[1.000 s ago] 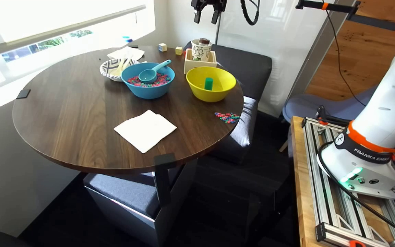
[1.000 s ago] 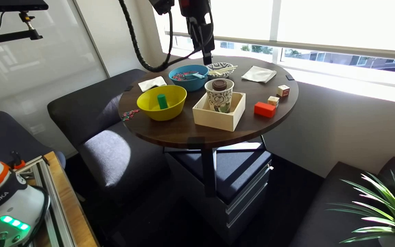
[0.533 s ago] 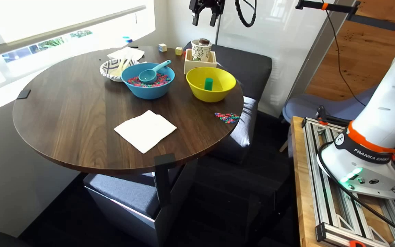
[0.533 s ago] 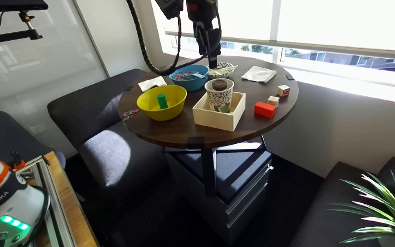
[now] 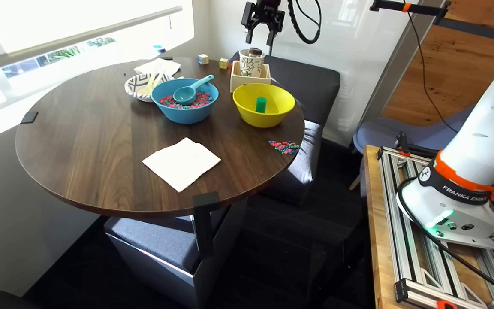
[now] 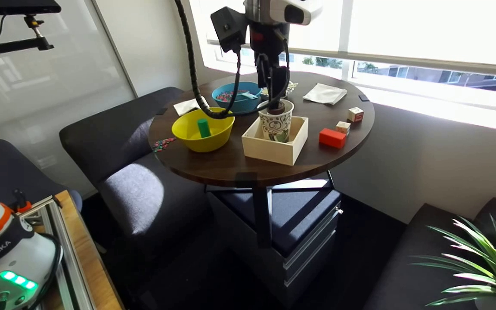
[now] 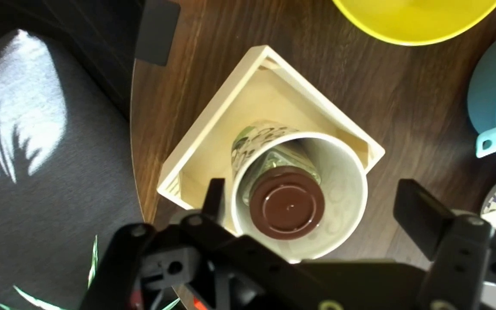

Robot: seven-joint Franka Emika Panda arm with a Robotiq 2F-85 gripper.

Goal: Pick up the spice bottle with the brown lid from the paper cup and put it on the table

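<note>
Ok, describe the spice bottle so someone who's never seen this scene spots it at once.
On the round dark wooden table, find the open pale box near the yellow bowl. A patterned paper cup stands in that box, and the spice bottle is inside the cup. Its round brown lid sets it apart from the pale cup and box around it.

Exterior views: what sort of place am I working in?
Probably an office nook, possibly a lab corner: a round table by a window, with a cushion-topped drawer cabinet beneath.
</note>
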